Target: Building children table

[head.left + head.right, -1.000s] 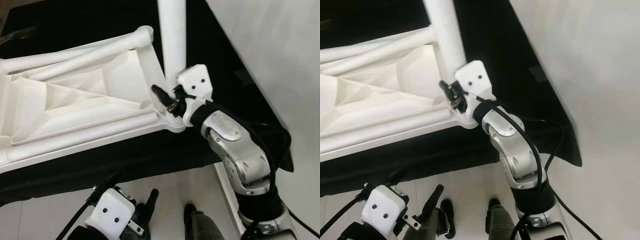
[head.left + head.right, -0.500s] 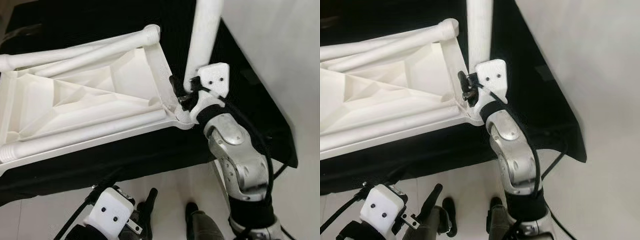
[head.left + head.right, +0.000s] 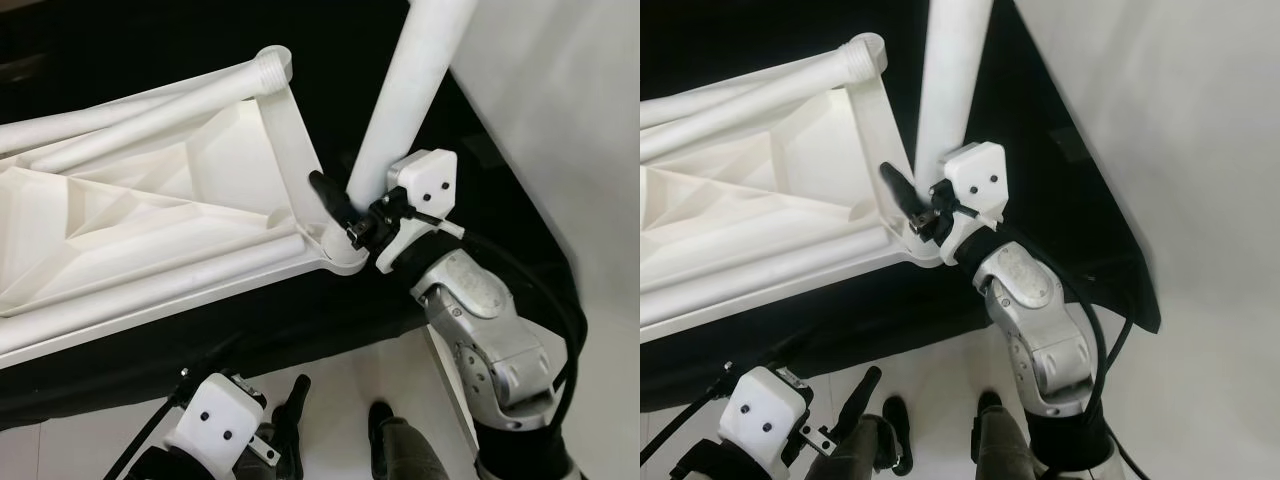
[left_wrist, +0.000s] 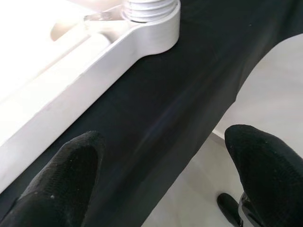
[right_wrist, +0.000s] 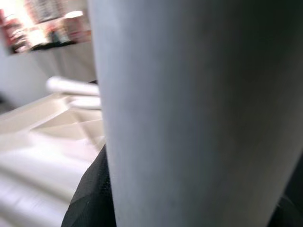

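At the bottom left the left gripper (image 3: pixel 285 425) hangs with its fingers apart (nothing between them), while at centre right the right gripper (image 3: pixel 345 210) is clamped on the white table leg (image 3: pixel 415 85), its foot at the near corner of the upturned tabletop (image 3: pixel 130 215) lying on black cloth (image 3: pixel 180 40).

A plain white table leg (image 3: pixel 405 100) and white ribbed tabletop (image 3: pixel 150 210) are set against a black cloth (image 3: pixel 300 320); silver arm, black fingers (image 3: pixel 330 195).
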You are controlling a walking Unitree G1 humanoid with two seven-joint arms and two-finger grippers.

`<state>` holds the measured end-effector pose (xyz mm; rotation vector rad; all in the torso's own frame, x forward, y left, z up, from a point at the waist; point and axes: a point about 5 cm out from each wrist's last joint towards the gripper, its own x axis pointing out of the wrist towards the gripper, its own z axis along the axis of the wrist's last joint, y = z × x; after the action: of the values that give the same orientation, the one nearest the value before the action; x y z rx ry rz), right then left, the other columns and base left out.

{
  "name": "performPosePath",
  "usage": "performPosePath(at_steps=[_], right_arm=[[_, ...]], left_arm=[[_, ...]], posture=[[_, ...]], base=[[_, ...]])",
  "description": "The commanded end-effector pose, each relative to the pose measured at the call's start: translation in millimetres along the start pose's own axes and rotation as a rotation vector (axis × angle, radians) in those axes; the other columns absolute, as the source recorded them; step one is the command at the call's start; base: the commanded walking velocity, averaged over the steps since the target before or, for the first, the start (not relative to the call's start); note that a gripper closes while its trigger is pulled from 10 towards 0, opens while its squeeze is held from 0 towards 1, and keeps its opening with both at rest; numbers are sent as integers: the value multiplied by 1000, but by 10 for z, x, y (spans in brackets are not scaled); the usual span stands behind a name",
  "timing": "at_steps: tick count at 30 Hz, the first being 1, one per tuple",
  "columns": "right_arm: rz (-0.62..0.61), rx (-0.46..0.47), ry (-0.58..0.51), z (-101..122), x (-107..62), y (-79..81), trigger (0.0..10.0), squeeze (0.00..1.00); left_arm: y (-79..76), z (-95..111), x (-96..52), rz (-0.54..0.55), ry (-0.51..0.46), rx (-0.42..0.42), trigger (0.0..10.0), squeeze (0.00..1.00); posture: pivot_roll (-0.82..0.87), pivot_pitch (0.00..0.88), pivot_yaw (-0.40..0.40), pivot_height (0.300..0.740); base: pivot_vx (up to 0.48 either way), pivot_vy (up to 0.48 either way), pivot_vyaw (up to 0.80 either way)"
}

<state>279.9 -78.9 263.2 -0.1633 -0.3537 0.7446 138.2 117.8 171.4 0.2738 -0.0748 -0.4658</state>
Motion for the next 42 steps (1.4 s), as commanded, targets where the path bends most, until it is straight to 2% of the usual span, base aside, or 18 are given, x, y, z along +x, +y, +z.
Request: performPosePath(at_steps=[1, 4, 5, 9, 11, 18, 19, 20, 22, 27, 29, 31, 36, 41, 42], right_arm=[[46, 47, 206, -437, -49, 18, 10000, 0], [233, -54, 199, -363, -18, -37, 10000, 0], [233, -54, 199, -363, -18, -37, 10000, 0], [422, -91, 240, -346, -21, -70, 10000, 0], [422, -91, 240, -346, -21, -70, 10000, 0], [577, -41, 267, -357, -22, -108, 10000, 0], [605, 4, 269, -358, -17, -109, 10000, 0], [605, 4, 269, -358, -17, -109, 10000, 0], [635, 89, 283, -381, -13, -102, 10000, 0], [601, 77, 330, -468, 27, -93, 10000, 0], [510, 87, 370, -527, 59, -75, 10000, 0], [469, 87, 386, -552, 56, -56, 10000, 0], [335, 122, 430, -621, -37, 58, 10000, 0], [143, 72, 495, -674, -112, 31, 10000, 0], [143, 72, 495, -674, -112, 31, 10000, 0]], left_arm=[[-14, -38, -20, -1, 16, -10, 10000, 0], [-25, -38, -19, -2, 14, -11, 10000, 0], [-25, -38, -19, -2, 14, -11, 10000, 0], [-36, -28, -31, 0, 12, -13, 10000, 0], [-36, -28, -31, 0, 12, -13, 10000, 0], [-48, -15, -39, 1, 11, -17, 10000, 0], [-51, -14, -40, 1, 11, -17, 10000, 0], [-51, -14, -40, 1, 11, -17, 10000, 0], [-53, -10, -39, 1, 10, -19, 10000, 0], [-58, -3, -40, 2, 9, -22, 10000, 0], [-61, 1, -47, 1, 10, -23, 10000, 0], [-62, 3, -50, 1, 10, -23, 10000, 0], [-58, 7, -56, 2, 10, -26, 10000, 0], [-58, 4, -60, -2, 12, -27, 10000, 0], [-58, 4, -60, -2, 12, -27, 10000, 0]], posture=[[43, 423, 92, 740], [43, 422, 85, 740], [43, 422, 85, 740], [47, 422, 77, 740], [47, 422, 77, 740], [51, 421, 73, 740], [51, 423, 73, 740], [51, 423, 73, 740], [53, 425, 73, 740], [56, 432, 75, 740], [52, 436, 72, 740], [52, 437, 71, 740], [49, 445, 74, 740], [48, 446, 75, 740], [48, 446, 75, 740]], base=[[0, 0, 0], [0, 0, 0], [0, 0, 0], [0, 0, 0], [0, 0, 0], [0, 0, 0], [0, 0, 0], [0, 0, 0], [0, 0, 0], [0, 0, 0], [0, 0, 0], [0, 0, 0], [0, 0, 0], [0, 0, 0], [0, 0, 0]])
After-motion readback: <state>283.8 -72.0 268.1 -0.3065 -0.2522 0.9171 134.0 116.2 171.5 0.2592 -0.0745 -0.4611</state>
